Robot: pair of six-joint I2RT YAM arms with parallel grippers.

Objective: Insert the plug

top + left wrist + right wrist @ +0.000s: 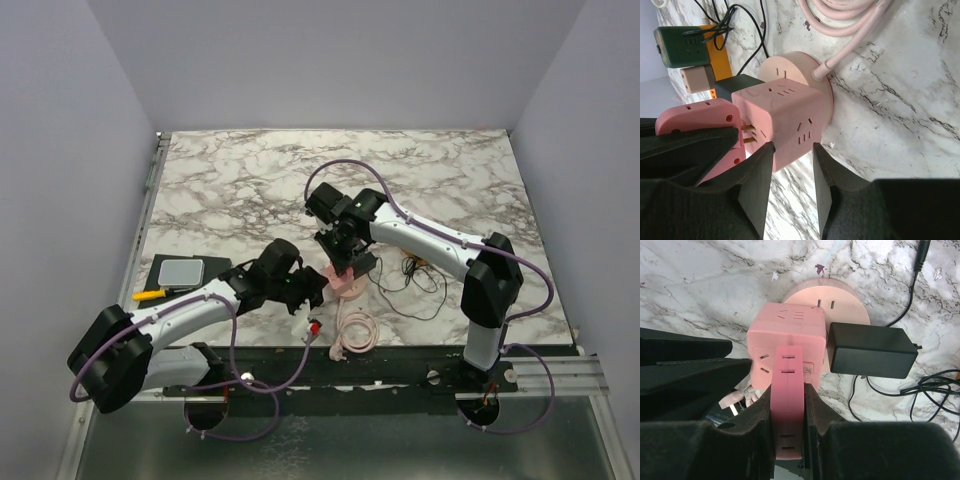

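A pink socket cube (782, 125) stands on its round pink base (826, 95). My right gripper (788, 395) is shut on a flat pink plug (788, 405), held against the cube's near face (787, 332). In the left wrist view the plug (695, 117) shows brass prongs (747, 132) partly inside the cube's side, with a gap left. My left gripper (792, 146) is open, its fingertips on either side of the cube's lower corner. From above, both grippers meet at the cube (340, 275): the left (305, 290) and the right (345, 262).
A black adapter (872, 350) is plugged into the cube's other side, its thin black cable (420, 280) looping to the right. The cube's pink cord (357, 330) coils near the front edge. A grey box (182, 271) and a yellow tool (150, 294) lie at the left.
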